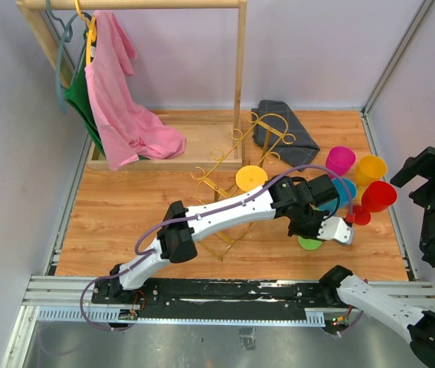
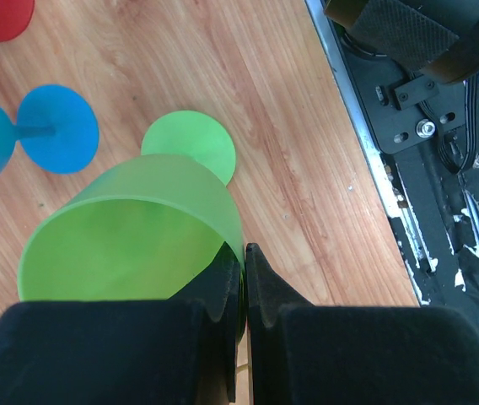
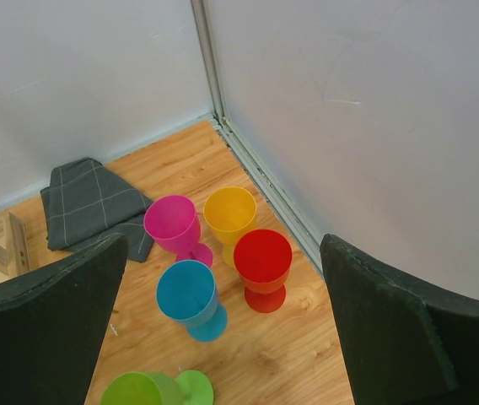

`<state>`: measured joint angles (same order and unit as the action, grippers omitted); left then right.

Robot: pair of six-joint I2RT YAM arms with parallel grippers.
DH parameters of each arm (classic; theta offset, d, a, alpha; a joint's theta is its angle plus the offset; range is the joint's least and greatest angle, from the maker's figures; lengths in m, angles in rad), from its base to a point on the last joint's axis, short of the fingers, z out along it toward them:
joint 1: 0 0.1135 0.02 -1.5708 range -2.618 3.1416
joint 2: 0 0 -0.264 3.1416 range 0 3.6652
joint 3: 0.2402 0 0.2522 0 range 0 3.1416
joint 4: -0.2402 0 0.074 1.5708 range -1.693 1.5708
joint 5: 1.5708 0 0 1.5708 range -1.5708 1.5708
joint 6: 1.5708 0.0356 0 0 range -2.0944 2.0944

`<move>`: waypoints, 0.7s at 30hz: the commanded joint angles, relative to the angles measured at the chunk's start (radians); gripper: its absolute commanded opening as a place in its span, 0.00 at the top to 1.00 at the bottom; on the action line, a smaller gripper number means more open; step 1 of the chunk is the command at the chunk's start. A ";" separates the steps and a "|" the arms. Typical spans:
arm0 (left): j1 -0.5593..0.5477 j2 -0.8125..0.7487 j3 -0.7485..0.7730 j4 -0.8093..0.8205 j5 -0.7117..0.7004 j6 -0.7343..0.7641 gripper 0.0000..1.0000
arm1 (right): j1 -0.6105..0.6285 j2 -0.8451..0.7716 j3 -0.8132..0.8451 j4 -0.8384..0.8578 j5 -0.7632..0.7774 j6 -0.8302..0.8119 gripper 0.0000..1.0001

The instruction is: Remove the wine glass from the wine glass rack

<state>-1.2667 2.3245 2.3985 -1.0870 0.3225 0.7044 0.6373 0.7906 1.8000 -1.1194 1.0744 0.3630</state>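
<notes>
1. The wooden table carries the wire glass rack near its middle. A yellow disc at its hooks looks like another glass's foot.
2. The left arm stretches rightward past the rack and is far nearer the work than the right arm, which is raised at the right edge.
3. The green wine glass is off the rack, near-right on the table, just beside the blue glass. It leans, mouth towards the fingers and foot beyond. I cannot tell whether the foot touches the wood.
4. The left gripper pinches the bowl's rim, its fingers almost together.
5. The right gripper is spread wide, holding nothing.
</notes>
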 commanded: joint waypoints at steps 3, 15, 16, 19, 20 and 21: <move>-0.007 0.009 -0.005 -0.008 0.010 0.030 0.91 | -0.014 -0.003 -0.021 0.015 -0.008 0.022 0.01; -0.007 0.060 0.068 -0.005 -0.049 0.035 0.49 | -0.014 0.002 -0.013 0.016 -0.016 0.024 0.01; -0.007 0.063 0.075 -0.005 -0.054 0.035 0.45 | -0.014 0.002 -0.012 0.016 -0.017 0.026 0.02; -0.007 0.079 0.104 -0.002 -0.070 0.037 0.34 | -0.014 0.004 -0.014 0.017 -0.020 0.029 0.02; -0.007 0.084 0.113 -0.001 -0.076 0.037 0.31 | -0.014 0.005 -0.014 0.018 -0.023 0.030 0.02; -0.007 0.087 0.122 0.000 -0.082 0.035 0.29 | -0.014 0.006 -0.015 0.017 -0.024 0.031 0.01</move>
<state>-1.2667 2.3901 2.4584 -1.0962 0.2699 0.7345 0.6373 0.7906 1.7859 -1.1187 1.0534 0.3710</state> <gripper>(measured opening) 0.670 0.986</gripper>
